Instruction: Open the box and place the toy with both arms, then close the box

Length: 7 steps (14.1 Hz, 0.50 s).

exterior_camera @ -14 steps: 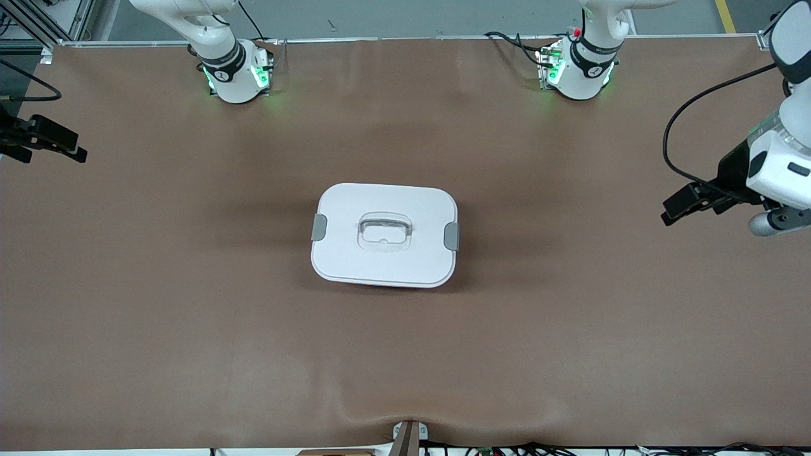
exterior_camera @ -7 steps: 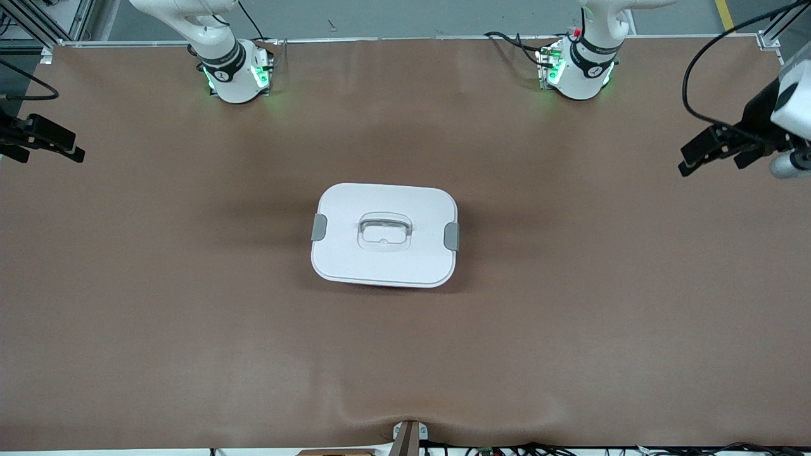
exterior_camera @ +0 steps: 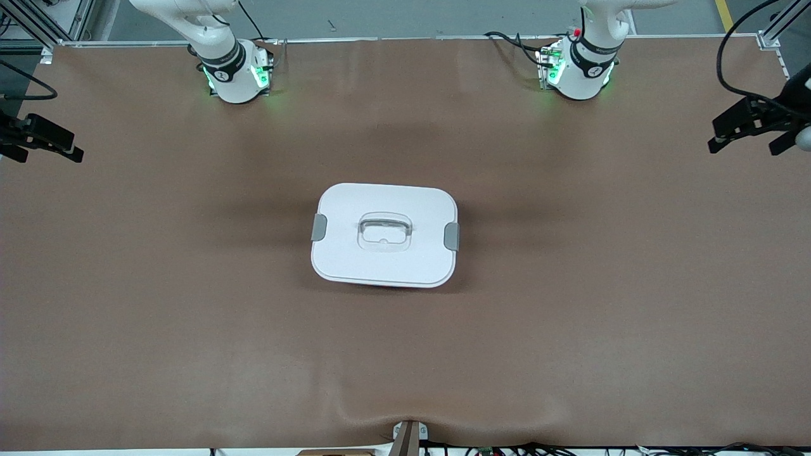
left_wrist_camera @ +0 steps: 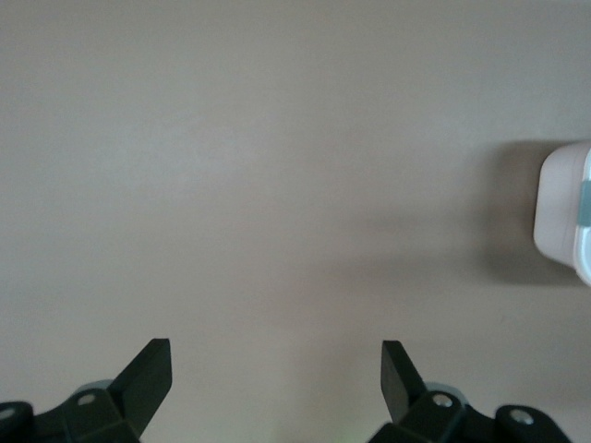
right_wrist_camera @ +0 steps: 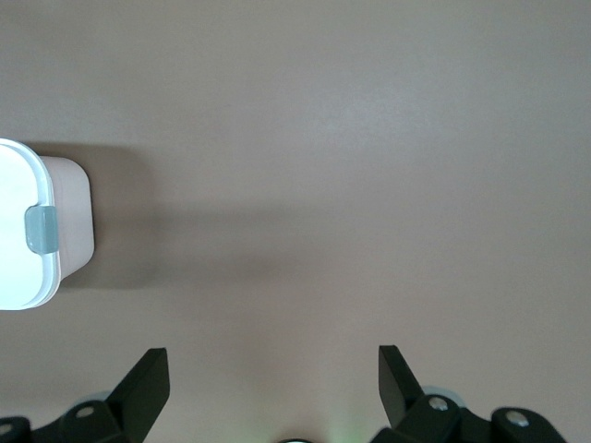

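Note:
The box (exterior_camera: 384,235) stands in the middle of the table with its flat white lid on and a grey clip (exterior_camera: 450,236) at each short end. One end of the box (left_wrist_camera: 565,214) shows in the left wrist view, the other end of the box (right_wrist_camera: 32,231) in the right wrist view. My left gripper (exterior_camera: 742,149) hangs open over the table's edge at the left arm's end, its jaws (left_wrist_camera: 277,369) empty. At the right arm's end my right gripper (exterior_camera: 47,157) is open over the edge, with nothing between its fingers (right_wrist_camera: 274,374). The toy is out of view.
The brown table cover (exterior_camera: 190,285) lies bare around the box. Both arm bases (exterior_camera: 236,73) (exterior_camera: 578,69) with green lights stand along the edge farthest from the front camera. A small bracket (exterior_camera: 408,434) sits at the nearest edge.
My left gripper has swung outward to its end of the table and toward the bases' side, still open. The right gripper and the box have hardly moved.

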Each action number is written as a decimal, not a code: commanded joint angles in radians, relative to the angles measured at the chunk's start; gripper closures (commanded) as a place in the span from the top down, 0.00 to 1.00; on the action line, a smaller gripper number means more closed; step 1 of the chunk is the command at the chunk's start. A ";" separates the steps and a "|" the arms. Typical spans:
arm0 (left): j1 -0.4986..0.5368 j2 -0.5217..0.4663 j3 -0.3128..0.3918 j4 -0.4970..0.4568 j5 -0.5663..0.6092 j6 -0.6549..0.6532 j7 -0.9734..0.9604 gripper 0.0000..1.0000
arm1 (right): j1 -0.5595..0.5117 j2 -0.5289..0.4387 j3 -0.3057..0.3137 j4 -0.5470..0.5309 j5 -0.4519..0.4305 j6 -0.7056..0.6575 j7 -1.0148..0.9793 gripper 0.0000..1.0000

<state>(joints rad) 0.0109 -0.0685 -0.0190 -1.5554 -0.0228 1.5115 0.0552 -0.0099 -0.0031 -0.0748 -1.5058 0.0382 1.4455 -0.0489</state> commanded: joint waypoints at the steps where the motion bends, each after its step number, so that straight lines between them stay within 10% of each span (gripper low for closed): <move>1: -0.016 -0.004 0.001 0.049 -0.008 -0.051 0.014 1.00 | -0.005 0.002 0.003 0.015 0.000 -0.007 0.003 1.00; 7: -0.023 0.013 0.004 0.021 -0.029 -0.054 -0.025 1.00 | -0.002 0.005 0.003 0.015 0.000 -0.002 0.004 1.00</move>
<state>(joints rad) -0.0042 -0.0597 -0.0202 -1.5365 -0.0395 1.4695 0.0372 -0.0100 -0.0031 -0.0753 -1.5049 0.0382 1.4455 -0.0489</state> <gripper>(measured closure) 0.000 0.000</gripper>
